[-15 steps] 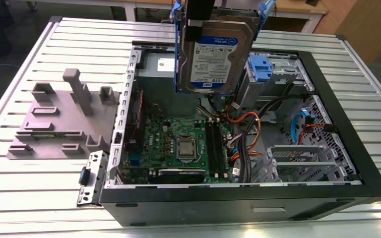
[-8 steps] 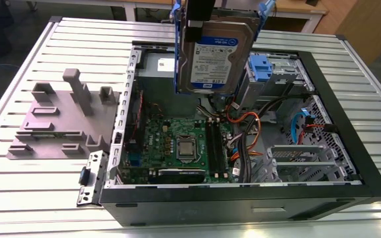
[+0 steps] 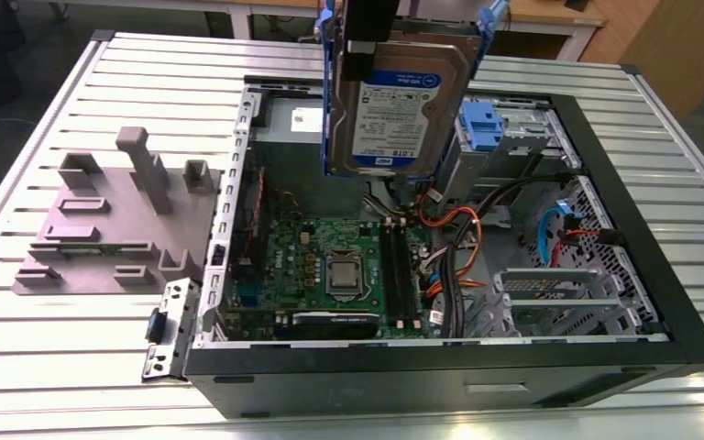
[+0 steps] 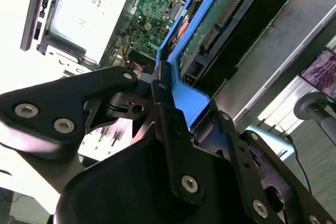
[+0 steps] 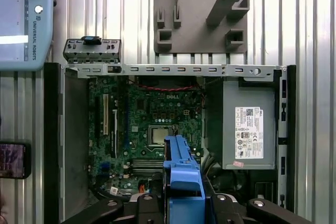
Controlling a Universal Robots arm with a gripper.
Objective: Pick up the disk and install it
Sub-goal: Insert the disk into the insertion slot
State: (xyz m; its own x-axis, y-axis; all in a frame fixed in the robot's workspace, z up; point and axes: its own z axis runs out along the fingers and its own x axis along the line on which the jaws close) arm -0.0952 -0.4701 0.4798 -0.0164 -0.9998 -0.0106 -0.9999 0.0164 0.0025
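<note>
Exterior view: the disk (image 3: 395, 119) hangs upright in the upper middle of the frame, over the open case (image 3: 450, 371), pinched at its top by the gripper (image 3: 370, 32). Second wrist view: black fingers (image 4: 168, 119) clamp the disk's blue carrier (image 4: 186, 98). First wrist view: the blue carrier (image 5: 181, 177) is in front, with the motherboard (image 5: 152, 119) beyond it.

The disk (image 3: 395, 119) hangs upright over the open computer case (image 3: 450, 374), apparently gripped from above.

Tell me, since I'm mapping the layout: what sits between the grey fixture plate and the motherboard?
In the first wrist view, the case's slotted metal rail lies between the grey fixture plate and the motherboard.
</note>
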